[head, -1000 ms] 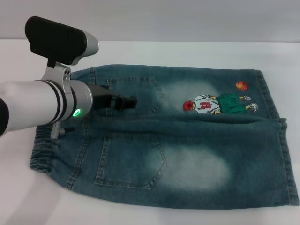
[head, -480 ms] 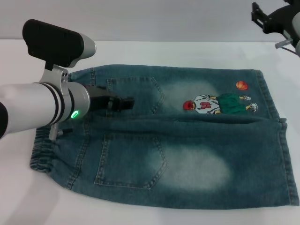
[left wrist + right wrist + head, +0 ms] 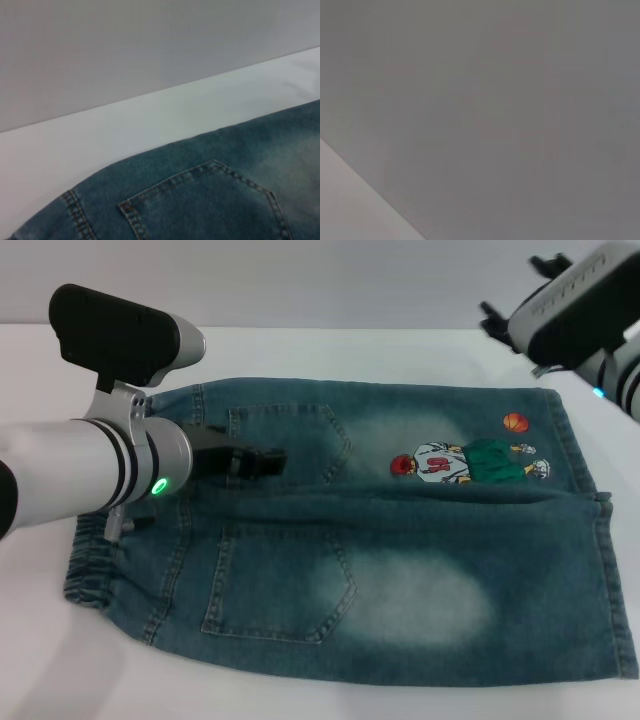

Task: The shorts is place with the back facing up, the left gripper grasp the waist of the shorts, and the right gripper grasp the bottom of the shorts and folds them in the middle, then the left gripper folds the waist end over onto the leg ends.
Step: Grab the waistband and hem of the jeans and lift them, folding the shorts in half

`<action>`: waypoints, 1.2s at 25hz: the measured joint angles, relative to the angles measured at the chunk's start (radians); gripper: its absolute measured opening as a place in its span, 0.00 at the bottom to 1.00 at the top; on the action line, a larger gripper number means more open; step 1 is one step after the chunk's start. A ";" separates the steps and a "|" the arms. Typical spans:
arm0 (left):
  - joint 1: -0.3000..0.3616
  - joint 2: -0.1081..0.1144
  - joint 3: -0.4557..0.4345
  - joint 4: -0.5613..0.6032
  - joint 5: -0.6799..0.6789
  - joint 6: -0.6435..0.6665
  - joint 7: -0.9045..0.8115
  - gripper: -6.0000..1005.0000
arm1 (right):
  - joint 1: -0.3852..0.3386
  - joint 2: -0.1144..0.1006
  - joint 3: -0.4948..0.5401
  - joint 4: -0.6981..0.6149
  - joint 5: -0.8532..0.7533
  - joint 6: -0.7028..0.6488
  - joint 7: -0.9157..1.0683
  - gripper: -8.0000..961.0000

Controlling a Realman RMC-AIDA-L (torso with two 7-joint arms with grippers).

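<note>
We see the shorts point(image 3: 380, 540) lying flat on the white table point(image 3: 300, 350), back up, waist at our left, leg ends point(image 3: 590, 530) at our right. Our left gripper point(image 3: 262, 462) hangs over the upper back pocket point(image 3: 290, 440); its claw state we cannot tell. Our right gripper point(image 3: 520, 310) sits above the far right corner, state unclear too

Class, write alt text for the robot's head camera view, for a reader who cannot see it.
Blue denim shorts lie flat, back pockets up, on a white table, waistband at the robot's left. The left gripper hovers over the far back pocket, while the right gripper hangs high beyond the leg ends.
</note>
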 joint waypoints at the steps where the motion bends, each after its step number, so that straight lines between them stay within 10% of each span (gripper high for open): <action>1: 0.001 0.000 0.001 0.000 0.000 0.000 0.000 0.80 | 0.012 0.000 0.002 0.001 -0.001 -0.040 0.000 0.77; 12: 0.002 0.000 0.003 0.003 0.000 0.014 0.000 0.80 | 0.139 0.000 -0.022 0.018 -0.280 -0.487 0.242 0.77; 24: 0.002 0.000 0.006 0.010 0.000 0.035 0.000 0.80 | 0.081 -0.008 -0.357 0.148 -1.175 -0.817 1.597 0.77; 30: 0.015 0.003 0.002 0.006 0.000 0.047 0.001 0.80 | -0.032 -0.002 -0.543 0.346 -1.739 -1.239 2.538 0.77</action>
